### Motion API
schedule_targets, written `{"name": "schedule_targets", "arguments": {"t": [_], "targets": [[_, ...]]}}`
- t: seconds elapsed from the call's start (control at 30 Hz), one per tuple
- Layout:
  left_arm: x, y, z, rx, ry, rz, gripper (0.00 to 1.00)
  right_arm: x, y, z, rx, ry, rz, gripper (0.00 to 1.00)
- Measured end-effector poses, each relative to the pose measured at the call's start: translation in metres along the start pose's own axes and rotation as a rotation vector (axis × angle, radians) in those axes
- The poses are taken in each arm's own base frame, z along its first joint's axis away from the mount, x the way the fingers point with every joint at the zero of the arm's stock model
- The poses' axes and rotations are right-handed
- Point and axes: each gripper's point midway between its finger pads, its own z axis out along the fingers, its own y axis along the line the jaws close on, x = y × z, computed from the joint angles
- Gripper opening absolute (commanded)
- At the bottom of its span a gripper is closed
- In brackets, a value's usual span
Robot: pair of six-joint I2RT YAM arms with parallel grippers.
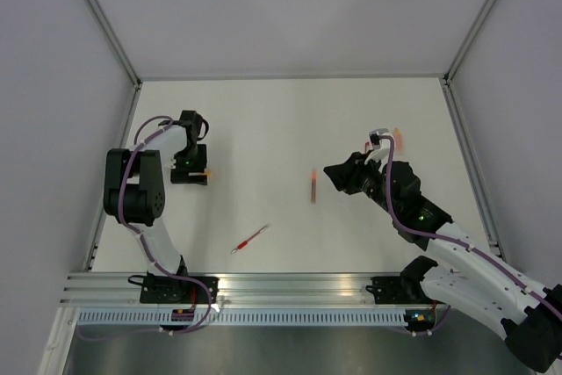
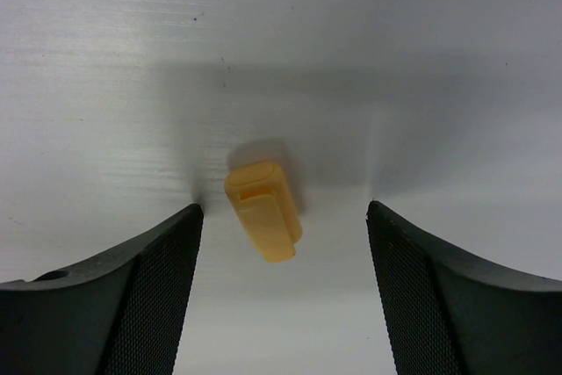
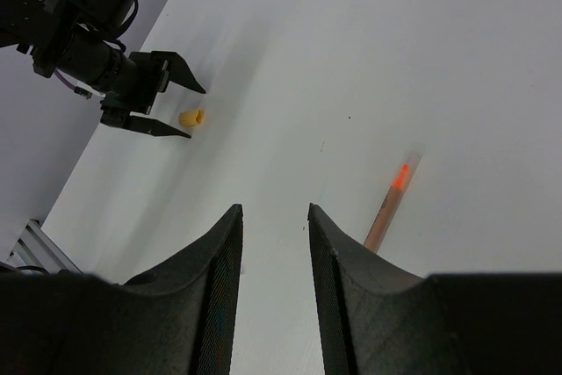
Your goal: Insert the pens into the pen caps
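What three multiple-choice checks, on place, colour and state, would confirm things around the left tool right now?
1. Where is the pen cap?
A) on the table between the left tool's fingers
B) against the far wall
C) lifted in the air

2. Its colour?
A) blue
B) yellow-orange
C) green

3. The left tool is:
A) shut on the cap
B) open, clear of the cap
C) shut and empty

Key:
1 A, it lies on the table with a finger on either side.
2 B, the left wrist view shows it yellow-orange.
3 B, bare table shows on both sides of the cap.
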Motion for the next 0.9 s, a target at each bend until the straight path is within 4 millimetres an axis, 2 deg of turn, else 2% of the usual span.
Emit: {"name": "schedule_targets", "arguments": {"t": [0.23,0.6,0.8,0.9], "targets": [[0.005,-0.001,0.001,0.005,0.032,-0.017,0.68,-0.002,0.001,-0.002,-0.005,-0.007,0.0,0.42],[0.003,0.002,0.001,-0.002,0.057,-0.062,0.65,-0.003,0.002,-0.003,-0.008,-0.011,0.0,0.41],[0.003,0.007,0.003,-0.013,0.081,-0.084,0.54,-0.002,0.002,-0.003,-0.008,-0.01,0.0,0.41],[0.002,0.01,0.003,-0.016,0.086,-0.088,0.4,-0.002,0.002,-0.003,-0.008,-0.009,0.0,0.41]]}}
